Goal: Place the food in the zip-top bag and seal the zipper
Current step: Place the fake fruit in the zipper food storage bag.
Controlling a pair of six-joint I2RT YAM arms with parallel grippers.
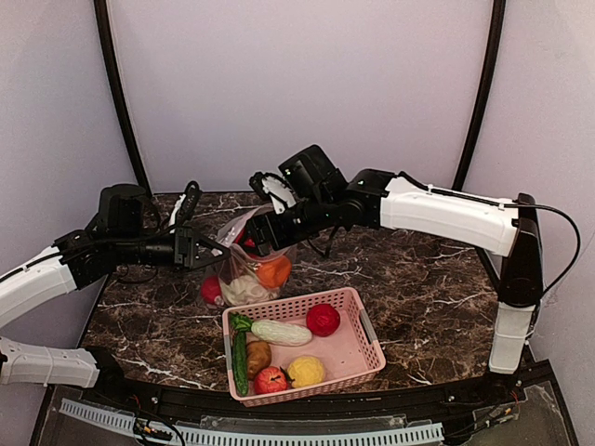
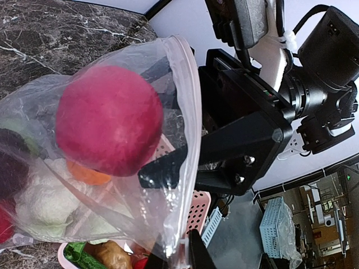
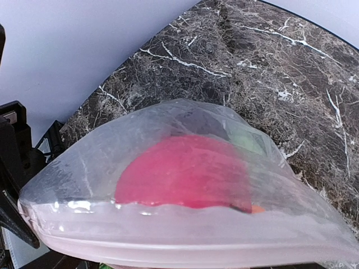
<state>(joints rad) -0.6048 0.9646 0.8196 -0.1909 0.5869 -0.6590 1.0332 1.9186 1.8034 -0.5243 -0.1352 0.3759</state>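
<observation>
The clear zip-top bag hangs open between my grippers over the marble table. It holds a pale cabbage, an orange ball and other food. My left gripper is shut on the bag's mouth edge, seen pinched in the left wrist view. My right gripper reaches into the mouth, its fingers on either side of a red ball inside the bag. In the right wrist view the red ball shows through the plastic, above the pinkish zipper; my fingers are hidden there.
A pink slatted basket stands just in front of the bag with a cucumber, a pale vegetable, a red ball, a potato, a red apple and a yellow ball. Another red ball lies by the bag's lower left corner.
</observation>
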